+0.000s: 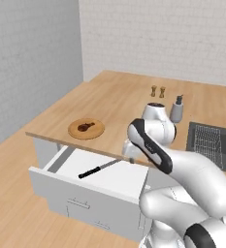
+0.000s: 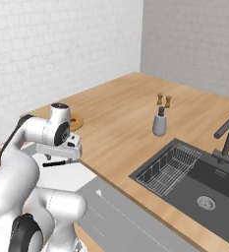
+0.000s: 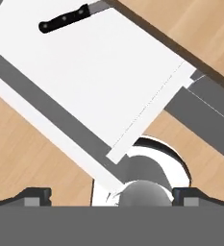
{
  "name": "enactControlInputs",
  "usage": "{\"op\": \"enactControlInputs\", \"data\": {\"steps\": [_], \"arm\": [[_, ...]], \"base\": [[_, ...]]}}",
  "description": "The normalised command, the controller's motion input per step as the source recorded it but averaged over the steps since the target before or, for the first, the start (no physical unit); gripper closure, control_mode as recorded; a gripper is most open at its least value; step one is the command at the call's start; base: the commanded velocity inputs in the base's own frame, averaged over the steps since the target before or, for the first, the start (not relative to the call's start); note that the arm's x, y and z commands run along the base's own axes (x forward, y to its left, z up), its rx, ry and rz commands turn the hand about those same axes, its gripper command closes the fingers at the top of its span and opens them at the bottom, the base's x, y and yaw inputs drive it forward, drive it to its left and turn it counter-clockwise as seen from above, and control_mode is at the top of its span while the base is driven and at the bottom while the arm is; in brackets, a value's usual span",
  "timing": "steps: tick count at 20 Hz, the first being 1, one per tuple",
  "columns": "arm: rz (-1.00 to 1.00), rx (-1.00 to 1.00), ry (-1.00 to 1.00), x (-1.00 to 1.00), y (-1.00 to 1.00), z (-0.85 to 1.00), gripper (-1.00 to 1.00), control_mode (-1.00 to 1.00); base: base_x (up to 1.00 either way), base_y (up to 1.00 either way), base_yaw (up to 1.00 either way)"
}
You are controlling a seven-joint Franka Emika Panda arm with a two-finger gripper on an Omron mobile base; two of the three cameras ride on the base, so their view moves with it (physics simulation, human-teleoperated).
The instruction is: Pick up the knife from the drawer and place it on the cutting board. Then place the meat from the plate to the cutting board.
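Observation:
The white drawer stands pulled out below the counter edge. The knife lies flat on the drawer's floor, black handle toward the front, and its blade tip reaches under the counter edge. In the hand view the knife is at the top left, far from my gripper, whose fingertips stand wide apart with nothing between them. The gripper hangs over the drawer's right part, to the right of the knife. The round wooden plate holds the reddish-brown meat on the counter. The cutting board is out of view.
Two small shakers and a grey dispenser bottle stand farther back on the counter. A dark sink with a wire rack and a faucet lies to the right. The wooden counter edge overhangs the drawer's back.

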Motion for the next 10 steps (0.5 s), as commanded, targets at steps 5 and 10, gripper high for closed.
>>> {"op": "enactControlInputs", "data": {"steps": [5, 10], "arm": [[0.0, 0.08, 0.04, 0.67, 0.39, -1.0, -1.0, -1.0], [-0.02, 0.0, 0.0, 0.53, 0.37, -0.83, -1.0, -1.0]], "base": [[0.0, 0.0, 0.0], [0.0, 0.0, 0.0]]}}
